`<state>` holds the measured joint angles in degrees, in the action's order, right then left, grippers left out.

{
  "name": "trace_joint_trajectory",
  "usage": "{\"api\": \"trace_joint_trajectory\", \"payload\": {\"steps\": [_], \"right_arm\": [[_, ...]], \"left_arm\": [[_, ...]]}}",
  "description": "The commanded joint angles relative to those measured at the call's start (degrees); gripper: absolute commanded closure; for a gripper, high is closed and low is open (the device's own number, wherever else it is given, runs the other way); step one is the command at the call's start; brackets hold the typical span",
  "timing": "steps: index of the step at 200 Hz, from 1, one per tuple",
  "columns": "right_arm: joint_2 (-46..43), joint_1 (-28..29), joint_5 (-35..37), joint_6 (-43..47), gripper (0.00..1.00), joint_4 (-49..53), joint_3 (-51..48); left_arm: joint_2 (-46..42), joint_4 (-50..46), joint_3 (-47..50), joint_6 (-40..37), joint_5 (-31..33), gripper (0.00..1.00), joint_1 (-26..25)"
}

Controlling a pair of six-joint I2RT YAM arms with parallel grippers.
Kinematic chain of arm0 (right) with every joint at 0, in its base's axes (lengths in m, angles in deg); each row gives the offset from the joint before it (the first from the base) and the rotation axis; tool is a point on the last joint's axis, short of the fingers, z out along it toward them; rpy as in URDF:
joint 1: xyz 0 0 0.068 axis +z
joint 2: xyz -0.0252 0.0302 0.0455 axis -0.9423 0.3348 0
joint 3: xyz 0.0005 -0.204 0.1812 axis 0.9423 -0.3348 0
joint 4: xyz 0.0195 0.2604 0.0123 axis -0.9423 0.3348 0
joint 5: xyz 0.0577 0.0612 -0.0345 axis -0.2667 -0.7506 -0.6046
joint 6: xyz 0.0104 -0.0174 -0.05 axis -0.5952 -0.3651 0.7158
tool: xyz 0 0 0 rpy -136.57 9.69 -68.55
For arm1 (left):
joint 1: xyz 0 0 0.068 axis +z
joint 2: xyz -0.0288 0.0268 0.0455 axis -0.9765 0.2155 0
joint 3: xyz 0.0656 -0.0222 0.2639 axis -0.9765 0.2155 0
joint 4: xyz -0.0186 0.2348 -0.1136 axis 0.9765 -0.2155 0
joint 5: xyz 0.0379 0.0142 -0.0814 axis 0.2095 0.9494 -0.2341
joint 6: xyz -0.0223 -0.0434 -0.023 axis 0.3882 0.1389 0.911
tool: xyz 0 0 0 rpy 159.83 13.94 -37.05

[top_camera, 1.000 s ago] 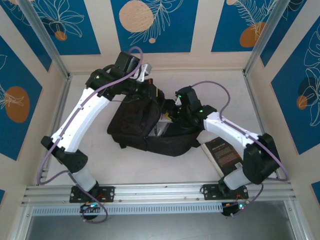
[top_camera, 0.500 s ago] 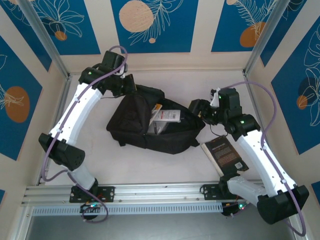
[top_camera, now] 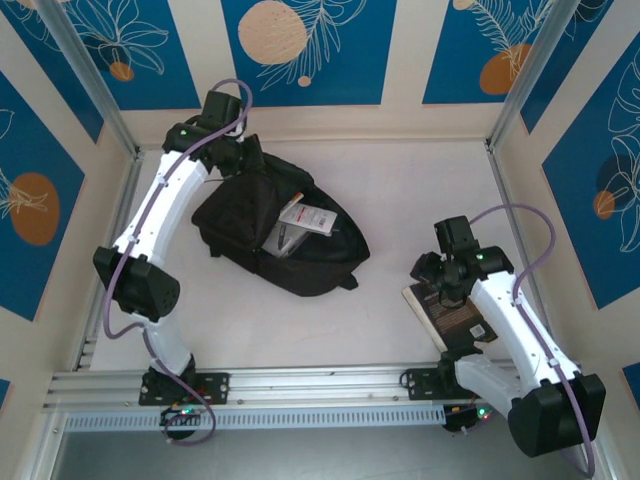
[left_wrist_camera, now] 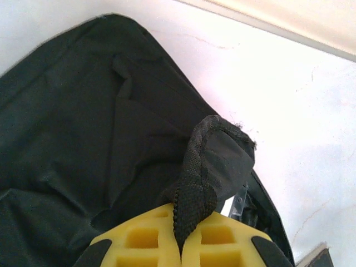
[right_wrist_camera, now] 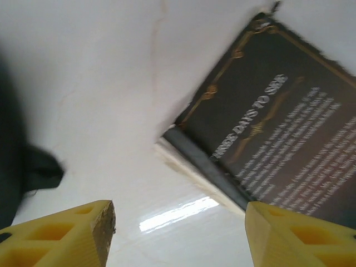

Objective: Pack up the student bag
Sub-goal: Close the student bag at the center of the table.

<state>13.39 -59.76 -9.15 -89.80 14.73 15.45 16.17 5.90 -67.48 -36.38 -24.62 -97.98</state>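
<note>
The student bag (top_camera: 300,262), a big black soft backpack, lies on the white table left of centre with its zip mouth open and a white packet (top_camera: 302,218) showing inside. My left gripper (top_camera: 243,160) is at the bag's far end, shut on the black zip edge (left_wrist_camera: 194,189) of the bag's open flap; the yellow pads (left_wrist_camera: 139,240) pinch it tightly. A dark book with gold print (top_camera: 452,312) lies flat at the right. My right gripper (top_camera: 428,270) hovers open over the book's left edge (right_wrist_camera: 222,172) with nothing between its fingers (right_wrist_camera: 83,233).
A metal frame post (top_camera: 520,75) and low rails run along the table's sides, with blue patterned walls behind. Bare white table (top_camera: 420,190) lies between the bag and the book.
The left gripper has pulled the bag leftward and toward the back by its flap. The right arm has left the bag and swung right and nearer, down to the book.
</note>
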Motion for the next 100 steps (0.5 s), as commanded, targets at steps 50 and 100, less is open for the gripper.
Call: {"api": "trace_joint_trajectory", "payload": {"steps": [50,100], "right_arm": [[8.0,-5.5,-4.8,-10.3,0.34,-5.5,-6.6],[17.6,-7.4,-11.7,-10.6,0.31,-11.5,-8.4]], "left_arm": [[-0.4,3.9,8.5,-4.2,-10.9,0.4,-12.8],[-6.2,-1.1,10.2,-9.0,-3.6,0.26,-21.8]]}}
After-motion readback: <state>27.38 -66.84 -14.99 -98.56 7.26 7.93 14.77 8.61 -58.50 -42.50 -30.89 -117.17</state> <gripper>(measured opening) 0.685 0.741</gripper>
